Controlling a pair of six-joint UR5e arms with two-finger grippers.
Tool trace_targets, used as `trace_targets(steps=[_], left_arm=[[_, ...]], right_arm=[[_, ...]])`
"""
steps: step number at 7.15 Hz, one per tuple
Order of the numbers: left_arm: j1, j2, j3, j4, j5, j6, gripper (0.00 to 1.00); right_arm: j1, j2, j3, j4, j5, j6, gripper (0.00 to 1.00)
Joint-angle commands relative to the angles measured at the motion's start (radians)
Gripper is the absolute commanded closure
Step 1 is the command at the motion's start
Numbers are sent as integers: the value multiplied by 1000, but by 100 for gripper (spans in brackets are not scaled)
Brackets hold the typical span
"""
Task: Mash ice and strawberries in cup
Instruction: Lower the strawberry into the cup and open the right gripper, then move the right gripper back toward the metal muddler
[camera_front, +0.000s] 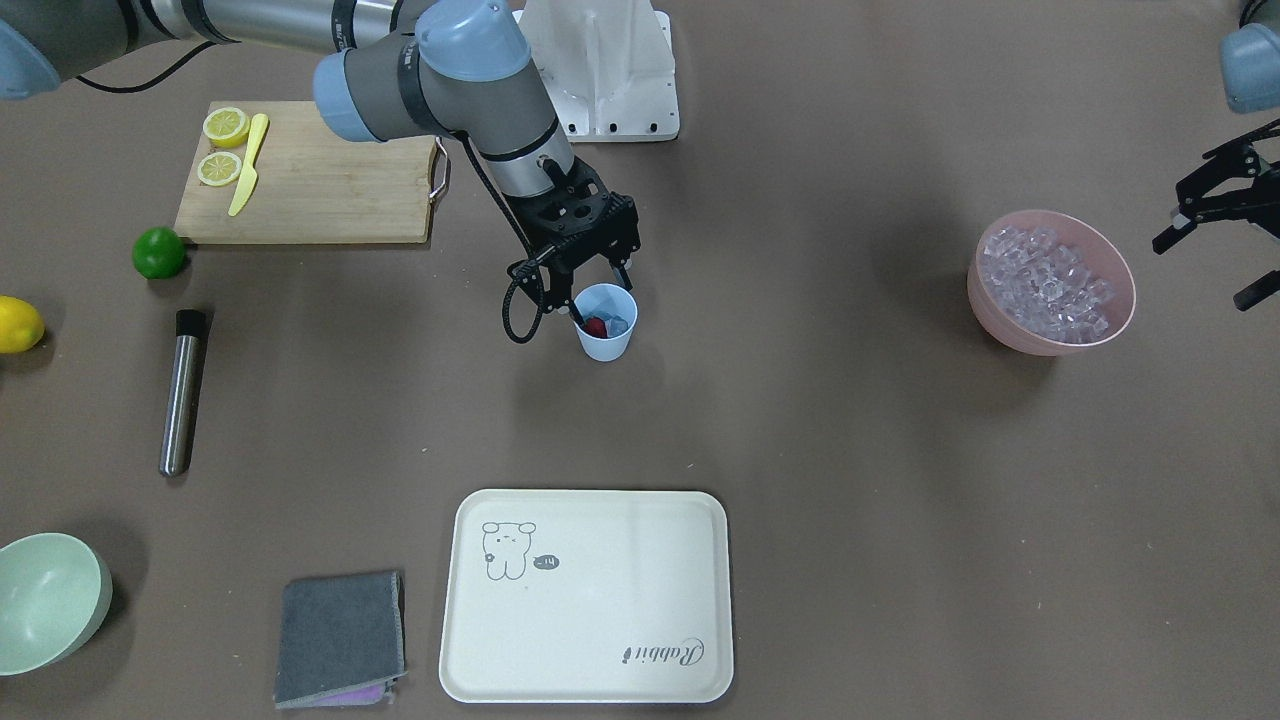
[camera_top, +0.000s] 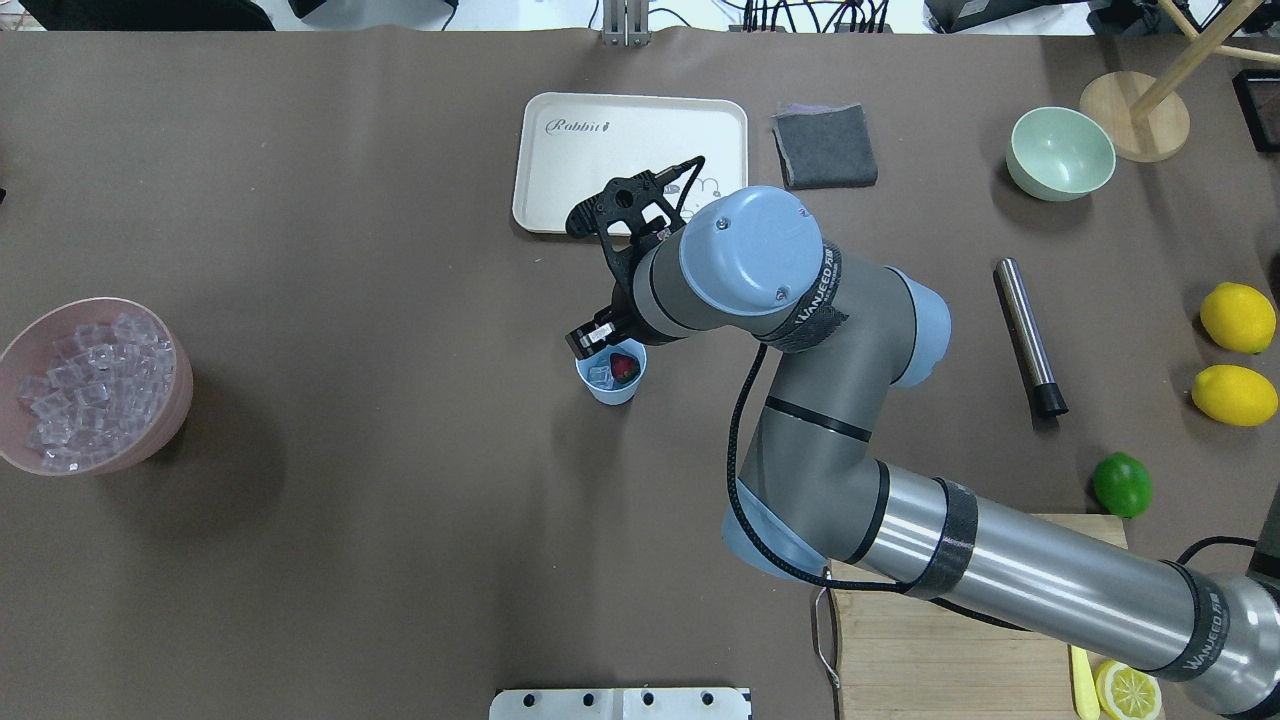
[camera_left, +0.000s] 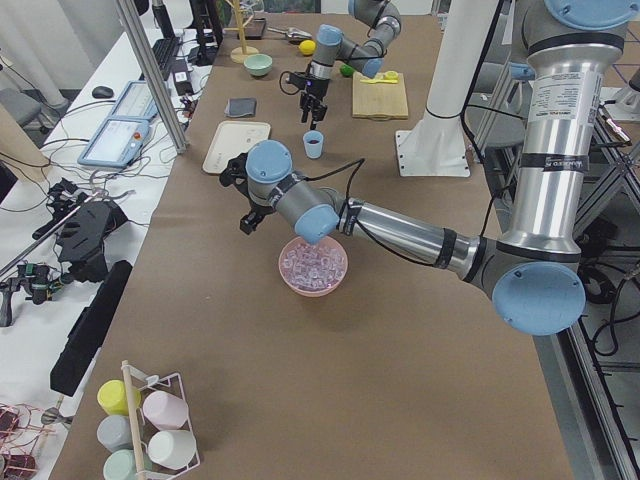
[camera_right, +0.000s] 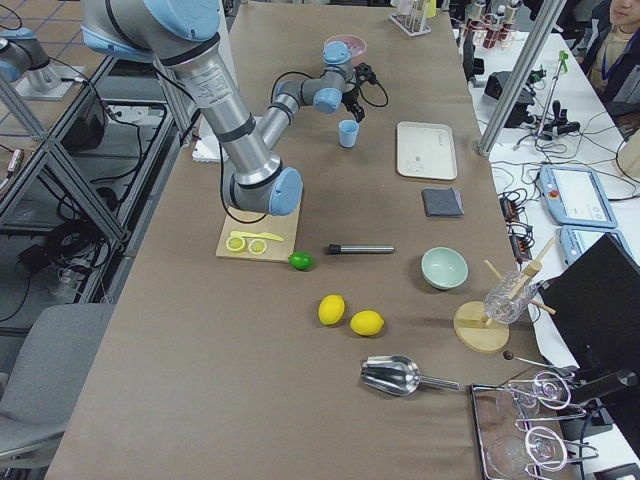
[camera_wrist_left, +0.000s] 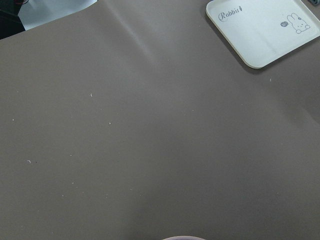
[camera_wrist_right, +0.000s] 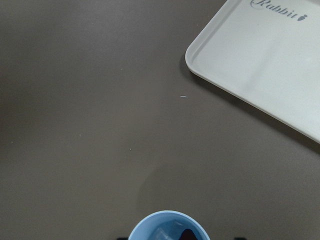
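The light blue cup (camera_front: 606, 340) stands upright mid-table. Inside it lie a red strawberry (camera_front: 596, 326) and a few pieces of ice (camera_front: 618, 324). My right gripper (camera_front: 600, 295) hangs right over the cup's mouth, open, with nothing between its fingers; one fingertip (camera_front: 577, 313) dips at the rim. From overhead, the strawberry (camera_top: 625, 368) and ice (camera_top: 599, 376) show in the cup (camera_top: 612, 392). The right wrist view catches the cup's rim (camera_wrist_right: 167, 220) and some of the ice and strawberry inside. My left gripper (camera_front: 1210, 268) hovers open beside the pink bowl (camera_front: 1000, 325) of ice cubes (camera_front: 1050, 280).
A steel muddler (camera_front: 182, 392) lies near a lime (camera_front: 158, 252) and a cutting board (camera_front: 330, 190) with lemon halves and a yellow knife. A cream tray (camera_front: 588, 640), grey cloth (camera_front: 340, 635) and pale green bowl (camera_front: 45, 600) sit along the operators' edge.
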Motion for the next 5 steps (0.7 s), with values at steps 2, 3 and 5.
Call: trace_targets(steps=[2,3,5], left_arm=[[-1,-5,2,0,-1,0,3],[2,-11,5,0,2,2,3],[0,-46,7,4,0,2,3]], right_arm=[[73,-37,24,-2,32,-8,1],[113,-60,21,-5,67,-11,1],[255,-139,17,-14,221,-14,1]])
